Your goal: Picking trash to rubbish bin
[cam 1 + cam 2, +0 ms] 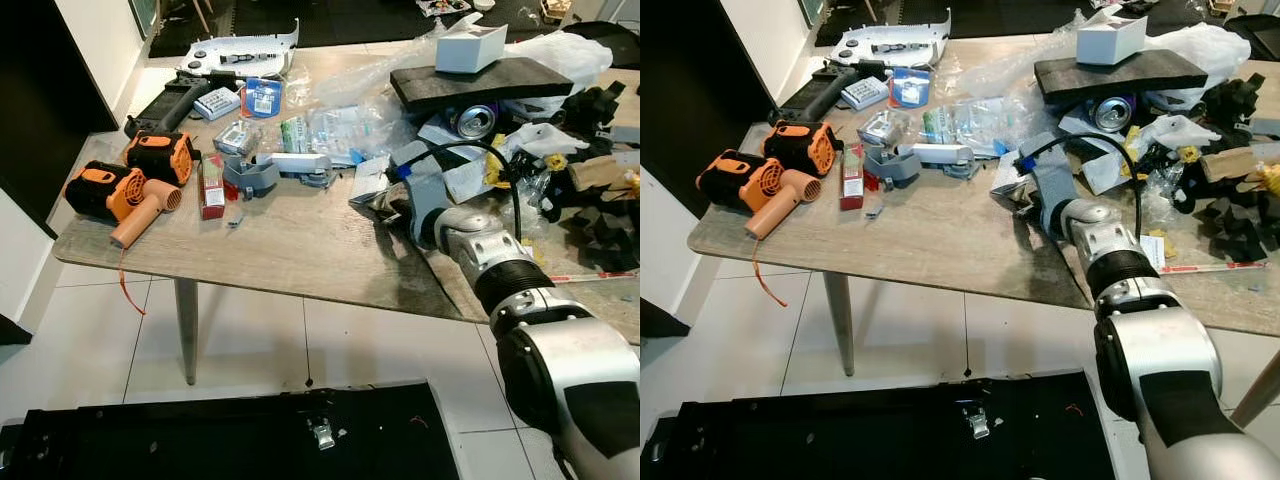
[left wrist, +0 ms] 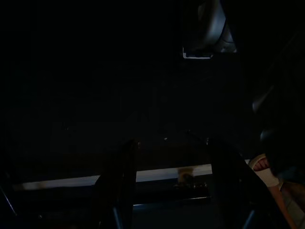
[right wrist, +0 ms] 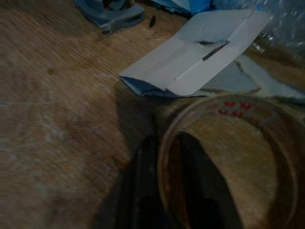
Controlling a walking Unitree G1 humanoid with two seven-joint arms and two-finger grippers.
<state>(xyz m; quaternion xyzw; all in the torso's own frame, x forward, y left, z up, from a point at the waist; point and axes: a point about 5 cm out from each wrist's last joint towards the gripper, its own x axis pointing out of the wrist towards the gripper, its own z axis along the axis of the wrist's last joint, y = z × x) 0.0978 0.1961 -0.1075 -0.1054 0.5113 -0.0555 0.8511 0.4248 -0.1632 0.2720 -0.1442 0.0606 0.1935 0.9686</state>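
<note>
We see a clear tape roll [image 3: 224, 157], red print on its rim, lying flat on the wooden bench [image 1: 300, 250] just beside a folded white card [image 3: 190, 57]. Our right gripper [image 3: 167, 191] pinches the roll's wall, one finger inside, one outside, at the roll's 9 o'clock. Left gripper [image 2: 167, 181] hangs idle, fingers apart.

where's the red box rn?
The red box lies flat on the left part of the wooden table in the head views, between the orange heat gun and the grey tape dispenser, well left of the right gripper.
</note>
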